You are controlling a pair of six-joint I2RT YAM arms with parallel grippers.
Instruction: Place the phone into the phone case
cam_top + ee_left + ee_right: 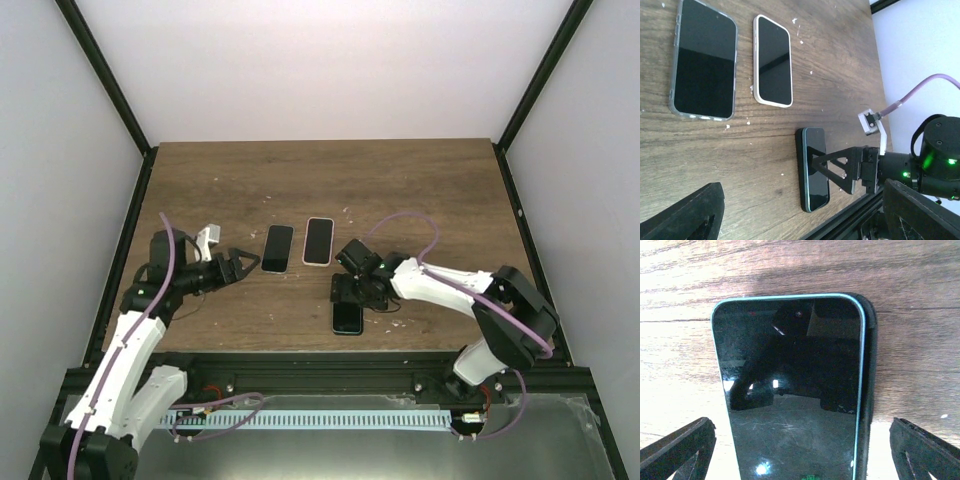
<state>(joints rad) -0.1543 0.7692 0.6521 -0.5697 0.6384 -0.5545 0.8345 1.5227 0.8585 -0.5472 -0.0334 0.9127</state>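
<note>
Status, left to right.

Left gripper [238, 268]: jaws spread, holding nothing, well above the table [420, 190] on the left side, pointed at the row of phones.

Just right of it: phone in clear case [278, 248], flat, screen up. Next to that, not touching: white-rimmed phone [318, 241], flat, screen up. Nothing touches either of these 2.

Nearer the arm bases and a bit further right: teal-edged phone [790, 390], screen up, lying in a dark case [869, 390]. I take this as the task pair. Right gripper [352, 296] sits right over it, fingers [677, 450] spread wide on both sides, clear of both long edges, gripping nothing.

Progress, my read: insertion mostly done, since the phone lies within the case outline and neither arm holds it. Not confirmed seated, though. The right wrist view shows a thick dark rim along 1 long edge and around 1 corner, and none along the other edge. That could be camera angle, or that side isn't snapped in; I can't tell. The left wrist view shows a dark lip on 1 long side, which settles nothing.

Left to do: check seating, and press the edge down if it sits proud.
</note>
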